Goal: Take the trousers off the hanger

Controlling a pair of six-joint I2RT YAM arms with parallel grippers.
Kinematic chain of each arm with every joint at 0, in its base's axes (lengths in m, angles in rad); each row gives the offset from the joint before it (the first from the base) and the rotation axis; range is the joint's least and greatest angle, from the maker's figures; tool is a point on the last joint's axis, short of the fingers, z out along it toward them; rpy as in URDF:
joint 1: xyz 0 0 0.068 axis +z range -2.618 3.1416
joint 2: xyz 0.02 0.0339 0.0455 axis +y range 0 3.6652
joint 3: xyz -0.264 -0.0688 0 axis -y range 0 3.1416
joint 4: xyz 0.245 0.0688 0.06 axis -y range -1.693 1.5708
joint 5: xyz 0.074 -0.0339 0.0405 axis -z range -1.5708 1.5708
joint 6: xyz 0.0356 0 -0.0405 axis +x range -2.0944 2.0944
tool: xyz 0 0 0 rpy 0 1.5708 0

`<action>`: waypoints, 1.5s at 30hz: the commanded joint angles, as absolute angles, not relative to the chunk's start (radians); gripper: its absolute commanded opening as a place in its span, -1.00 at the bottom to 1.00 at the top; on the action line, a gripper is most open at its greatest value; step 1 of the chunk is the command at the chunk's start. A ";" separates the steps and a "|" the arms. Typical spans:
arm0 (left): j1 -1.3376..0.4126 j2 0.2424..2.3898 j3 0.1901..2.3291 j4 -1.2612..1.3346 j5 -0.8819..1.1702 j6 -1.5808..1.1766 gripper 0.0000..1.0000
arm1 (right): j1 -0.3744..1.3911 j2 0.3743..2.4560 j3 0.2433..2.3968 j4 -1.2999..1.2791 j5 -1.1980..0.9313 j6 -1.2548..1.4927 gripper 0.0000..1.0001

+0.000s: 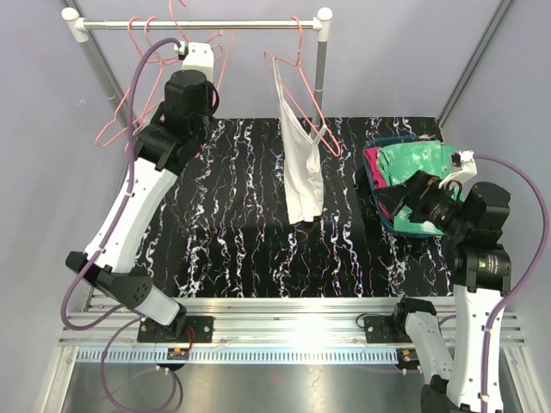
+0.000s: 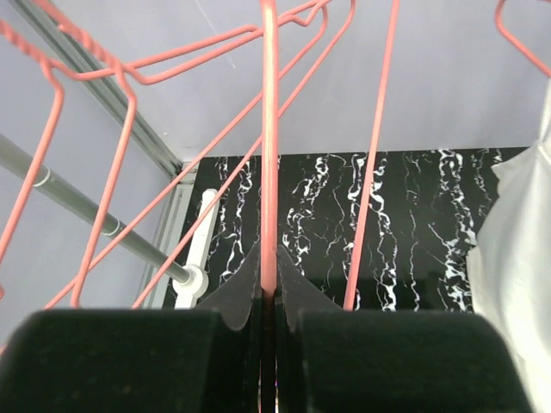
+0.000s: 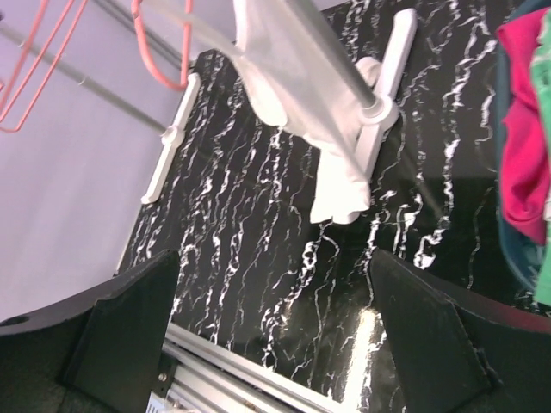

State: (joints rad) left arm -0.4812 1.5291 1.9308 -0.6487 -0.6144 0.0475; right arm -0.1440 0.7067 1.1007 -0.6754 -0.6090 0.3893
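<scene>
The left arm is seen stretched up and away from its base at the near edge of the worktop [image 1: 241, 249], reaching to the rail [image 1: 202, 24] above the far left corner. Its left pincer [image 2: 269, 288] is clenched on the wire of an empty pink hanger [image 2: 269, 129], the wire pinched upright between the two dark fingers [image 2: 237, 297]. More bare pink hangers are seen crowded around it on the rail.

The right arm is folded back on itself by the right edge, elbow raised, wrist turned in towards the worktop. The right pincer [image 3: 271, 267] is released, its fingers spread wide with nothing between them, and it is held above the near side of the basket [image 1: 411, 231].

The basket is set on the worktop against the right edge, towards the far right corner. A green cloth [image 1: 417, 159] is piled on top inside it, with a pink cloth [image 1: 376, 165] lying at its left side, and something dark is seen beneath the pincer.

The white garment [image 1: 301, 163] is found draped on its own pink hanger [image 1: 297, 52] on the right part of the rail, hanging over the far middle of the worktop, well apart from both pincers
</scene>
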 commanded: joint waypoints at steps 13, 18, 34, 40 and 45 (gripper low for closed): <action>-0.440 1.609 1.919 -0.584 -0.569 0.049 -1.00 | -0.138 0.574 1.000 -0.658 -0.749 0.419 0.99; -0.437 1.615 1.905 -0.638 -0.537 0.034 -1.00 | -0.138 0.572 0.989 -0.666 -0.747 0.416 0.99; -0.379 1.462 1.783 -0.686 -0.402 -0.087 0.21 | -0.123 0.615 1.040 -0.732 -0.670 0.338 0.99; -0.365 1.310 1.735 -0.670 -0.371 -0.176 0.63 | -0.049 0.655 1.152 -0.845 -0.468 0.195 0.99; -0.365 1.079 1.626 -0.667 -0.356 -0.230 0.96 | 0.040 0.634 1.262 -0.908 -0.229 0.111 0.99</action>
